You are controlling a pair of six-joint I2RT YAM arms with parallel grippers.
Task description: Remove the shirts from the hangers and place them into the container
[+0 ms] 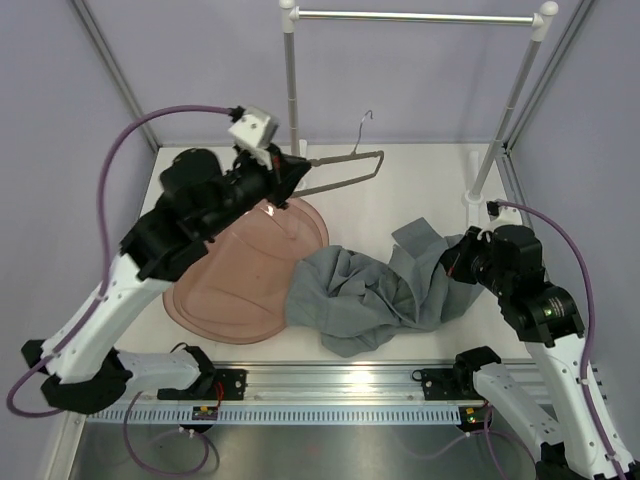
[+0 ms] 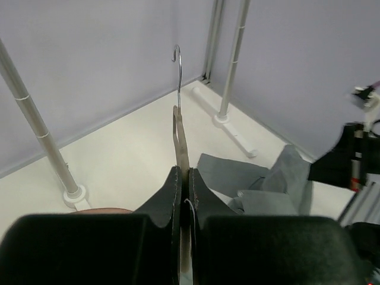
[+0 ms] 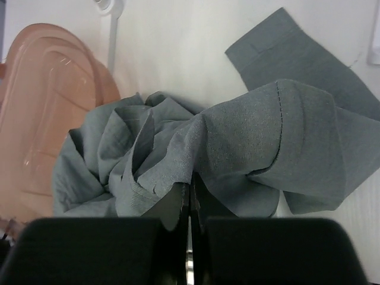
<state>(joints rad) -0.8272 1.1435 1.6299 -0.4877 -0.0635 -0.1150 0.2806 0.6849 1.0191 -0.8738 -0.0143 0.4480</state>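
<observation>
Crumpled grey-green shirt (image 3: 237, 136) in the right pincer (image 3: 189, 199) (pinkish tub (image 3: 35, 107) alongside)

The container (image 1: 235, 300) is lying at centre-left of the top view. The shirt (image 1: 370, 290) is lying to its right, with its left edge overlapping the container's rim. My left gripper (image 1: 297, 173) is pinching the hanger (image 1: 345, 157) above the container, at upper centre. My right gripper (image 1: 449, 262) is pinching the shirt's right side. The rail (image 1: 420, 17) is standing behind, at upper right.
</observation>
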